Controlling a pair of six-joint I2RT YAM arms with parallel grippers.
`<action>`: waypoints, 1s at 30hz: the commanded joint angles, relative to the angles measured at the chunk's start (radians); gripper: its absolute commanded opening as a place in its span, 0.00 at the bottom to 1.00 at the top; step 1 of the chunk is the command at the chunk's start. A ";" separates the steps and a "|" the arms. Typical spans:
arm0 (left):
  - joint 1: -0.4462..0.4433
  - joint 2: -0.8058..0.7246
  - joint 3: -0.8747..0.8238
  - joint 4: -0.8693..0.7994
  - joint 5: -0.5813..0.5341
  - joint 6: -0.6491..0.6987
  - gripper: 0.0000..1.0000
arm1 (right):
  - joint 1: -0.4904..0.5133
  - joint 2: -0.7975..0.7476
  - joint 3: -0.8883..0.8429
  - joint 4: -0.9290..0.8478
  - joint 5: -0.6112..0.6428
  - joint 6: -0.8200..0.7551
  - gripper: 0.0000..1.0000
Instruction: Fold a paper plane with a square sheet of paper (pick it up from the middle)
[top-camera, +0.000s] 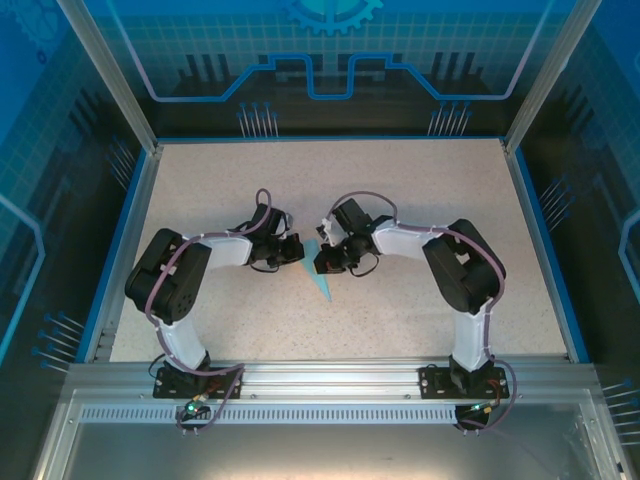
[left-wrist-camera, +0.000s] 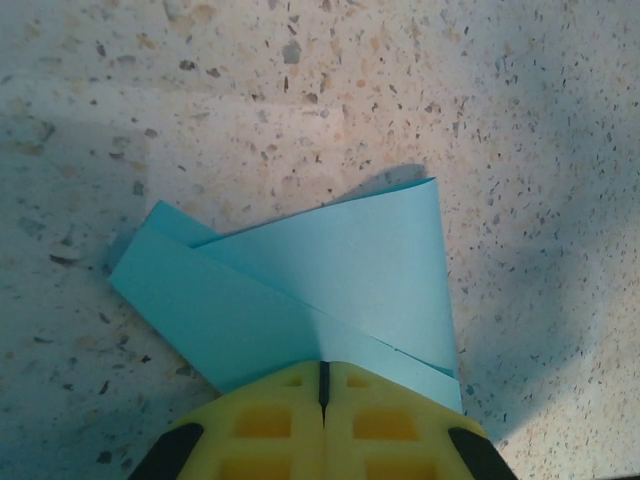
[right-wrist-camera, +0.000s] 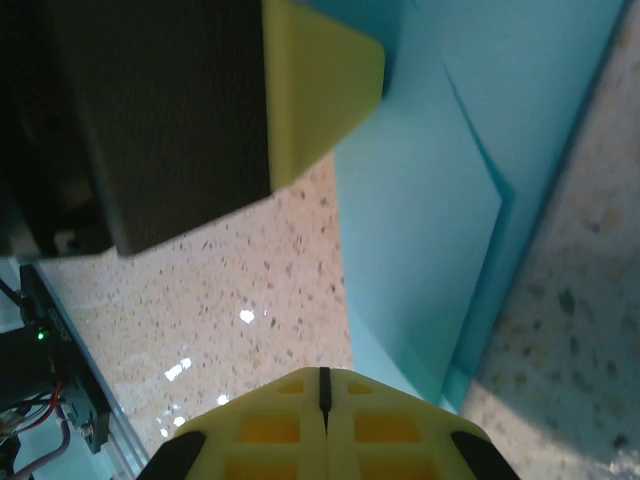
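The light-blue sheet of paper (top-camera: 319, 276) lies mid-table, folded into overlapping layers with a point toward the near edge. In the left wrist view the paper (left-wrist-camera: 330, 270) shows a raised flap over a flat band. My left gripper (left-wrist-camera: 323, 365) is shut, and its yellow tips rest at the paper's near edge. I cannot tell whether a layer is pinched. My right gripper (right-wrist-camera: 323, 372) is shut too, its tips at the edge of the paper (right-wrist-camera: 430, 230). The left gripper's yellow finger (right-wrist-camera: 320, 95) sits over the paper's far part. From above, the left gripper (top-camera: 297, 251) and right gripper (top-camera: 322, 260) flank the paper.
The speckled tabletop (top-camera: 250, 180) has a blue raised border (top-camera: 128, 235) on the left, back and right. A metal rail (top-camera: 330, 378) with both arm bases runs along the near edge. The two wrists stand close together over the paper.
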 joint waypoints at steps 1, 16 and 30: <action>0.000 0.035 0.006 -0.035 -0.029 0.010 0.05 | 0.013 0.056 0.041 -0.057 0.003 -0.016 0.05; 0.000 0.047 0.013 -0.055 -0.048 0.002 0.04 | 0.041 0.082 -0.015 -0.083 -0.031 -0.049 0.04; 0.000 0.050 0.026 -0.071 -0.060 0.001 0.04 | 0.073 -0.049 -0.235 -0.106 -0.069 -0.107 0.04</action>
